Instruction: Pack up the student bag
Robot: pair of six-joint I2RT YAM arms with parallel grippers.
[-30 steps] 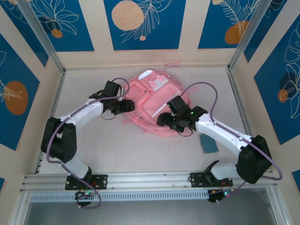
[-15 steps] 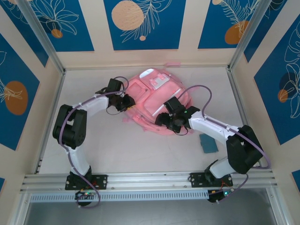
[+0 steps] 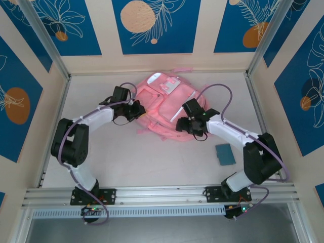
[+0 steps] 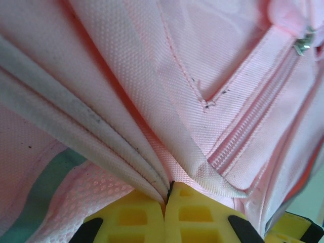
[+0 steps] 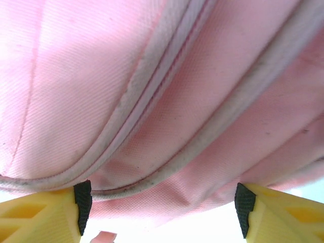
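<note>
The student bag [image 3: 164, 104] is a soft pink backpack lying flat in the middle of the table, with a white patch near its far end. My left gripper [image 3: 136, 110] is at the bag's left edge. In the left wrist view its yellow fingers [image 4: 131, 215] are shut on a fold of the bag's pink fabric [image 4: 177, 76], next to a zipper [image 4: 243, 131]. My right gripper [image 3: 186, 125] is at the bag's near right edge. In the right wrist view it is open [image 5: 163, 207], with the bag's piped edge [image 5: 152, 76] bulging between its black pads [image 5: 82, 200].
A flat teal thing [image 3: 225, 154] lies on the table right of the bag, beside my right forearm. A pink strap [image 3: 182, 69] trails toward the back wall. Bare table [image 3: 116, 157] stretches in front of the bag, and walls enclose three sides.
My left gripper has shut on the bag's left edge. The bag has been pulled and reshaped, its near edge drawn back. My right gripper has shifted slightly up and right along it.
</note>
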